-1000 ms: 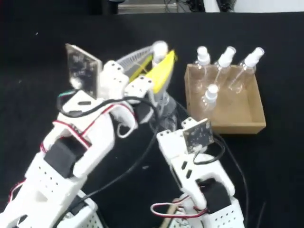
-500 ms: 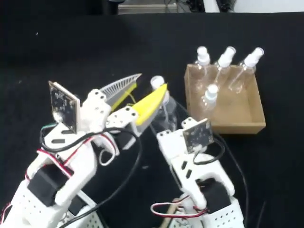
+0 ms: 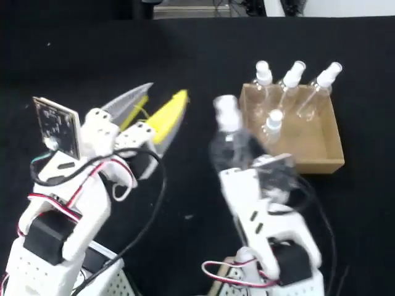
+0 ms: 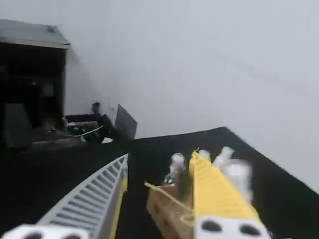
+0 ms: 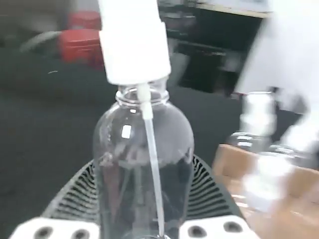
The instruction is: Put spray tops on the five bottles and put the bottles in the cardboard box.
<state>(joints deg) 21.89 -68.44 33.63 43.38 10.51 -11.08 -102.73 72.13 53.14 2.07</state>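
Nearly done: four capped bottles are boxed, and the last is in the right arm's grasp.
Four clear plastic bottles with white spray tops (image 3: 264, 77) rest in the open brown cardboard box (image 3: 308, 163) at the upper right of the high view. The fifth clear bottle (image 3: 226, 132), a white spray top on its neck, is just left of the box, clamped between the fingers of the right gripper (image 5: 142, 194). Whether that top is fully seated I cannot tell. The left gripper (image 3: 168, 90), fingers spread and empty, hovers over the black worktop (image 3: 185, 49) at centre left. Boxing this bottle looks like all that remains. No label or writing is legible.
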